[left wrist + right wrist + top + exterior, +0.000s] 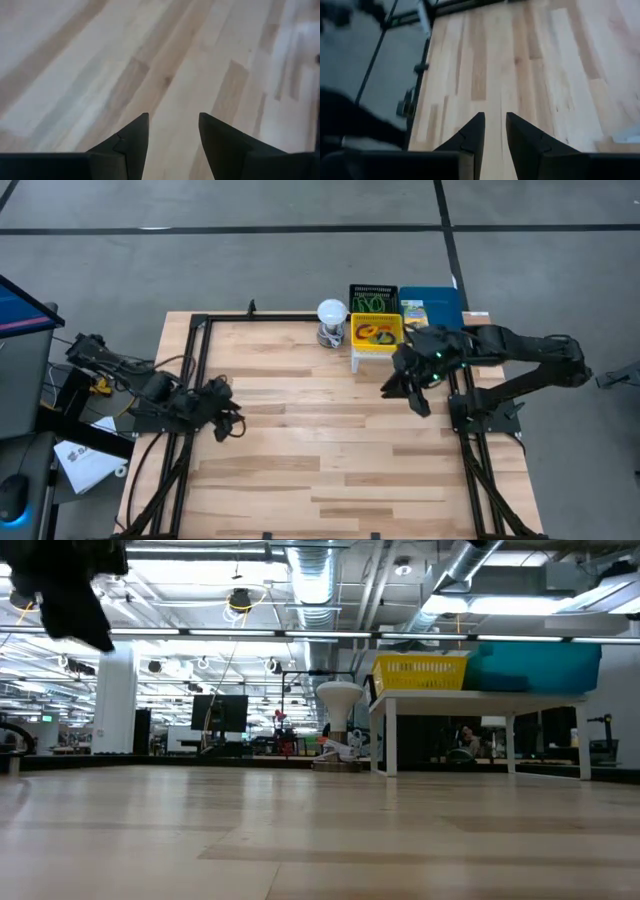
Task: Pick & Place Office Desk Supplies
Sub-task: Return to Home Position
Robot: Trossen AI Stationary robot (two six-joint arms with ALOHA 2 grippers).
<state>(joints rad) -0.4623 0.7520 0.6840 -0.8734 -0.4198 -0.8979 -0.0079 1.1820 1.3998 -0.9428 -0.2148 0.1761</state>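
On a white perforated stand (450, 698) at the table's far right stand a yellow bin (377, 332) with orange and green loops in it, a black mesh basket (373, 298) with green loops, and a blue tray (440, 305) with a green-yellow packet (412, 310). My right gripper (405, 398) hovers over bare wood just in front of the bin. In the right wrist view its fingers (495, 125) stand a narrow gap apart with nothing between them. My left gripper (236, 424) hangs over the table's left edge, open and empty (173, 125).
A white ball-topped object (331, 320) stands left of the yellow bin. Black frame rails (195, 380) run along the table's left, far and right sides. The wooden top (320, 440) between the two arms is bare.
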